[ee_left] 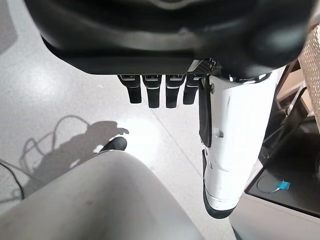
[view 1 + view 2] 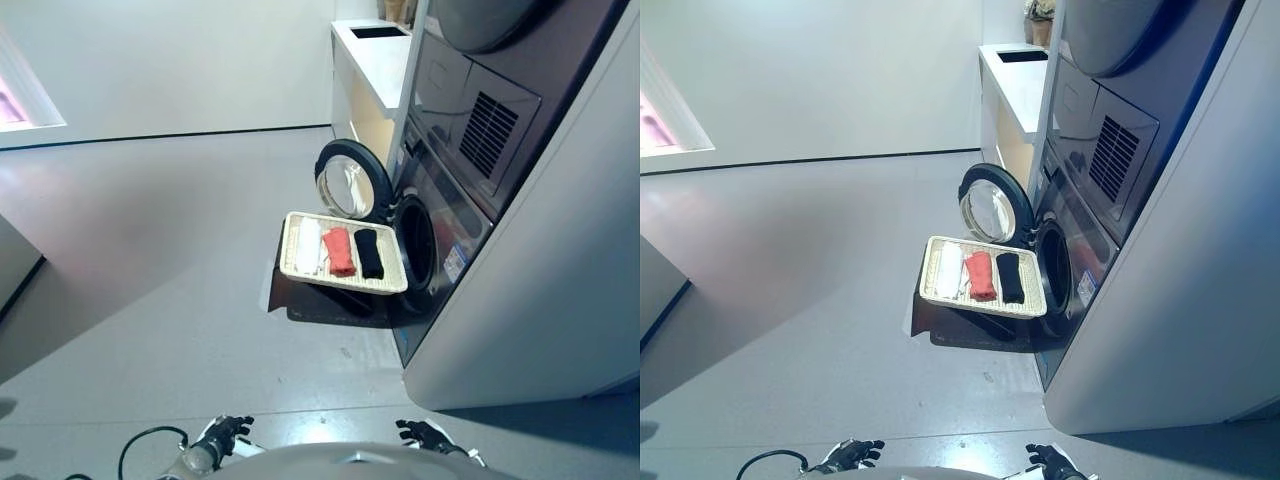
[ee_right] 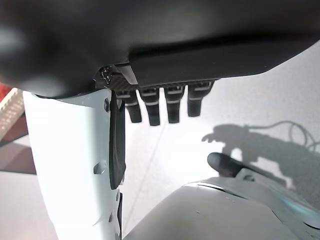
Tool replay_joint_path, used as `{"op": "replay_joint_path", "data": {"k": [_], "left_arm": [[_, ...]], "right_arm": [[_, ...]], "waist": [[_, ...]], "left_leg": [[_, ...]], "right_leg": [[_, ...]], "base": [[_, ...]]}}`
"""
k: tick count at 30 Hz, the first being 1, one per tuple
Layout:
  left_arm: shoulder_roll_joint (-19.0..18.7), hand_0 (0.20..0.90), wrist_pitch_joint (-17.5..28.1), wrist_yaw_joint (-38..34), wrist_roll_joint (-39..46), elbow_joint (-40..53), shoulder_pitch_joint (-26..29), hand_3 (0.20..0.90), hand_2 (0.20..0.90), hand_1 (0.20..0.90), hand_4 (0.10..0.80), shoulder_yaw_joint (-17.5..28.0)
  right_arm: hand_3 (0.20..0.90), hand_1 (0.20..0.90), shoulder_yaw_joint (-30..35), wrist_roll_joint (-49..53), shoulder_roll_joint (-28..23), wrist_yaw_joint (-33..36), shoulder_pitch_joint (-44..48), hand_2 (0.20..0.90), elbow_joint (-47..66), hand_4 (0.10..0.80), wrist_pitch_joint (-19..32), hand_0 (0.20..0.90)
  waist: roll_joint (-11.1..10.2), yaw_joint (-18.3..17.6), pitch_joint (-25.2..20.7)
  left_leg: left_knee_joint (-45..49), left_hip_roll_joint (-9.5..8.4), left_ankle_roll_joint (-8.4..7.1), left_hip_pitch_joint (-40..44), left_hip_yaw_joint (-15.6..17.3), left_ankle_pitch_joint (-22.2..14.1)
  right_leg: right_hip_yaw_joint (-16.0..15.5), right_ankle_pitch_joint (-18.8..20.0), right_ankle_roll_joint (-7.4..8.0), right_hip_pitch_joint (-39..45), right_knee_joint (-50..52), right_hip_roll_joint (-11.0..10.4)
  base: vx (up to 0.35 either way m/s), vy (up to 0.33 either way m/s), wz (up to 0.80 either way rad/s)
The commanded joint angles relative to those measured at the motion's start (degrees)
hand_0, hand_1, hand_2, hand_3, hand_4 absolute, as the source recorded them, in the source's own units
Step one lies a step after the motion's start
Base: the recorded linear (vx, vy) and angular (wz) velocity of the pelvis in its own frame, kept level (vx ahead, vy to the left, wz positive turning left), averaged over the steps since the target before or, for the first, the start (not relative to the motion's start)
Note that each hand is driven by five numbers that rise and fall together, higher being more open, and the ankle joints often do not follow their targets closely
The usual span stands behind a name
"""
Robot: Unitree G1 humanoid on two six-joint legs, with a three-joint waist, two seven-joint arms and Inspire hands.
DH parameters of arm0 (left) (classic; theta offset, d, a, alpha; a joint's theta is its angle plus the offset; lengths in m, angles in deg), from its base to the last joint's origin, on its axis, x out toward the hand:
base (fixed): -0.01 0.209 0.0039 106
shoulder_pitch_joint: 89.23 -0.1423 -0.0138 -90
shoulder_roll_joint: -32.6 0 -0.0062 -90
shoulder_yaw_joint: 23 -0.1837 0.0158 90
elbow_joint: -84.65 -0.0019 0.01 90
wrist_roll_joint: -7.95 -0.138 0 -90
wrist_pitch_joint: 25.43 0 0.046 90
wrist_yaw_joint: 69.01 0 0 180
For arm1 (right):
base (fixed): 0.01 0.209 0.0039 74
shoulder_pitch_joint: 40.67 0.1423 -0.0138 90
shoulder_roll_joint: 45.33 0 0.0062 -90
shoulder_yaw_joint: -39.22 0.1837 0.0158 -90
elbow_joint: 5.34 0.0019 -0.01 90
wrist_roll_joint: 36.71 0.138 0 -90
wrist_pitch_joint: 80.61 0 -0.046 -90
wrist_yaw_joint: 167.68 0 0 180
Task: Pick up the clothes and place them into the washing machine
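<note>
A cream basket tray [image 2: 290,250] rests on a dark stand in front of the washing machine [image 2: 450,230]. In it lie a white cloth [image 2: 307,246], a red cloth [image 2: 339,251] and a black cloth [image 2: 368,253], folded side by side. The machine's round door [image 2: 350,180] is swung open, and its dark drum opening [image 2: 418,245] faces the tray. My left hand [image 2: 228,431] and right hand [image 2: 422,434] hang low at the bottom edge, far from the tray. Both hold nothing, and their fingers [image 1: 157,92] hang straight in the wrist views.
A white counter [image 2: 375,60] stands beyond the machine against the far wall. A second appliance with a vent grille [image 2: 487,130] is stacked above the washer. Wide grey floor [image 2: 170,260] lies to the left of the tray.
</note>
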Motion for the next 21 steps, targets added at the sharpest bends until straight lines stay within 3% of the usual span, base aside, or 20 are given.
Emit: {"op": "replay_joint_path", "data": {"k": [1,21], "left_arm": [[0.6,0.9,0.5,0.2,0.1,-4.1,3.9,0.9,0.9,0.9,0.8,1.5],[0.8,0.9,0.3,1.2,0.3,-4.4,3.2,0.9,0.9,0.9,0.8,1.4]], "right_arm": [[0.9,0.9,-2.6,-1.8,-0.8,-0.6,0.9,0.9,-3.2,0.8,0.6,0.9],[0.9,0.9,-2.8,-1.8,-0.6,-1.3,0.7,0.9,-3.3,0.8,0.4,0.9]], "waist": [[-2.9,1.7,-0.6],[-3.0,1.6,-0.3]], "left_leg": [[-0.5,-3.14,-1.1,0.3,-0.9,-2.1],[-0.5,-3.73,-0.61,0.1,-1.6,-2.2]], "right_leg": [[1.2,3.5,0.53,-3.3,-0.3,1.5],[1.7,3.8,0.55,-3.6,-0.3,1.1]], "base": [[0.0,0.0,0.0],[0.0,0.0,0.0]]}}
